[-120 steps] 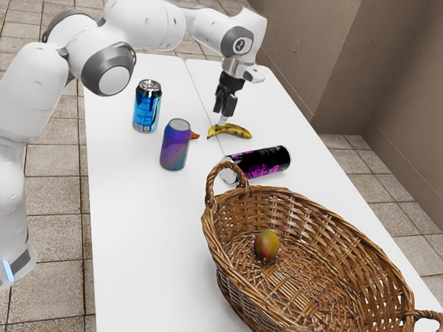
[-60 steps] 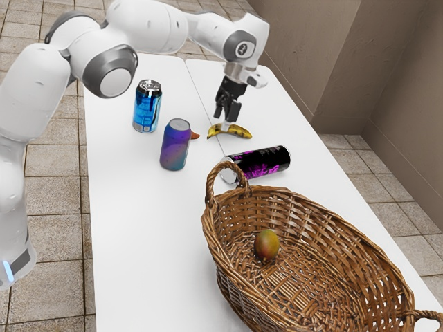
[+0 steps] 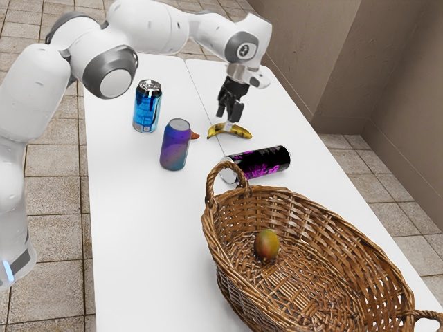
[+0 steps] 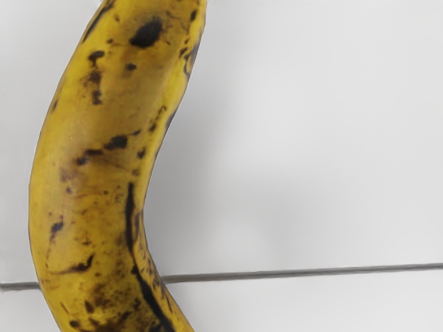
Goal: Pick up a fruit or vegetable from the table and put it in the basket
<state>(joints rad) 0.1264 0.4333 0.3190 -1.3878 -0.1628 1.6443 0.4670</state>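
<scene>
**Low at a spotted banana, with a mango in the basket**

Reaching in from the exterior view's upper left, with the end effector pointed down right at the banana. Cannot tell whether apart, together or clamped, nor whether touching the peel. Looking down through the wrist view at yellow skin, blotched black and brown, bent in a long curve across the dark seam of the white counter.

Lying on the counter, then, as far as the banana goes: out of the basket, near the far end. In the exterior view, just to the left of it, can make out an orange-red tip, mostly hidden behind an upright purple-and-blue can. Farther back and to the left, can see a bright blue can, also upright. Between banana and basket, can see a black-and-magenta can on its side, near the looped wicker handle. Down inside the basket, can see the mango, green and reddish, resting on the woven bottom.
</scene>
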